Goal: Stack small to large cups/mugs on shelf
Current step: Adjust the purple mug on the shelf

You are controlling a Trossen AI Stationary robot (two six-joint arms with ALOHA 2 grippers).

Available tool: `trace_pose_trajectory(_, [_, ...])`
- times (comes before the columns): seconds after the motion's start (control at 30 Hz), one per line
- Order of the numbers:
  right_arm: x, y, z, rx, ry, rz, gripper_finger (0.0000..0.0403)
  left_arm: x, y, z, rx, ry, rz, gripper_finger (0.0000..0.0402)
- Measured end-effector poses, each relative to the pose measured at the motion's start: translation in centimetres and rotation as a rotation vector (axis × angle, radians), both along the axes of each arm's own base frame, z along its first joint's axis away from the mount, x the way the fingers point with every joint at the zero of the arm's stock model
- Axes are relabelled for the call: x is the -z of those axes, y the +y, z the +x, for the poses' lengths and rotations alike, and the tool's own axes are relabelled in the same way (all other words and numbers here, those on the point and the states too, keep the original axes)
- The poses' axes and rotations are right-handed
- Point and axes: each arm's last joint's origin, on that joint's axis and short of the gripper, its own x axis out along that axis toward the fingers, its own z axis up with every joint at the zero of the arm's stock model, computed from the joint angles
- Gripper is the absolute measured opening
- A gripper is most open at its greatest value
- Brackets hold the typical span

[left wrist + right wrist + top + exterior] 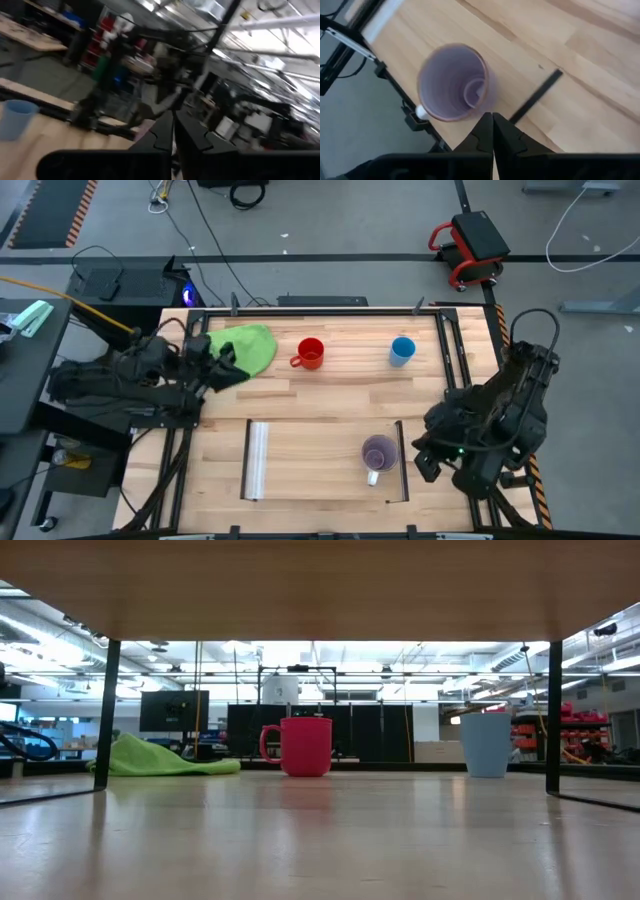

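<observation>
Purple mug [454, 89] stands upright on the shelf [320, 462], near its dark-bar end, with the right gripper [492, 131] just beside it, fingers pressed together. Beyond the shelf, the red mug [310, 354] and blue cup [402, 350] wait on the table [330, 395]. Over by the green cloth [248, 346], the left gripper [173, 131] is pressed together too.

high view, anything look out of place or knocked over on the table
Nothing is spilled or tipped. The purple mug stands upright on the shelf, and the red mug and blue cup stand upright on the tabletop. The one oddity is a crumpled green cloth beside the left gripper.
</observation>
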Motion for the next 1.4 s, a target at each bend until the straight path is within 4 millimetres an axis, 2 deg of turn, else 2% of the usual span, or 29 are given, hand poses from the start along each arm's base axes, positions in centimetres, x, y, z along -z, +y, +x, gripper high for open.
trace_pose_trajectory(0.1, [1.0,0.5,-0.8,0.035,-0.015,-0.009,0.0010,-1.5,-1.4,1.4,0.046,0.007,0.032,0.0013])
trace_pose_trajectory(0.17, [1.6,0.9,-1.3,0.053,-0.040,-0.028,0.0010,-1.8,-2.5,2.3,0.039,0.038,0.047,0.0009])
trace_pose_trajectory(0.37, [4.4,2.2,-1.8,0.099,-0.026,-0.083,0.0004,-0.2,-6.3,5.0,-0.026,0.186,0.072,0.0012])
trace_pose_trajectory(0.47, [5.5,3.1,-1.4,0.112,-0.010,-0.112,0.0003,0.7,-8.4,6.2,-0.049,0.245,0.097,0.0011])
trace_pose_trajectory(0.6, [7.0,4.4,-0.5,0.158,-0.022,-0.143,0.0002,0.9,-10.7,8.0,-0.048,0.281,0.129,0.0008])
trace_pose_trajectory(0.77, [7.5,5.2,0.0,0.205,-0.056,-0.145,0.0002,0.6,-13.1,10.2,-0.018,0.291,0.207,0.0016])
trace_pose_trajectory(0.9, [7.4,5.2,0.5,0.208,-0.075,-0.152,0.0001,0.5,-14.6,11.2,0.006,0.291,0.248,0.0011])
trace_pose_trajectory(1.17, [7.4,5.8,0.9,0.156,-0.101,-0.113,0.0000,3.2,-17.3,12.4,0.057,0.366,0.232,0.0013])
trace_pose_trajectory(1.4, [7.3,5.9,1.0,0.128,-0.126,-0.141,0.0000,4.2,-18.7,14.3,0.047,0.260,0.151,0.0012])
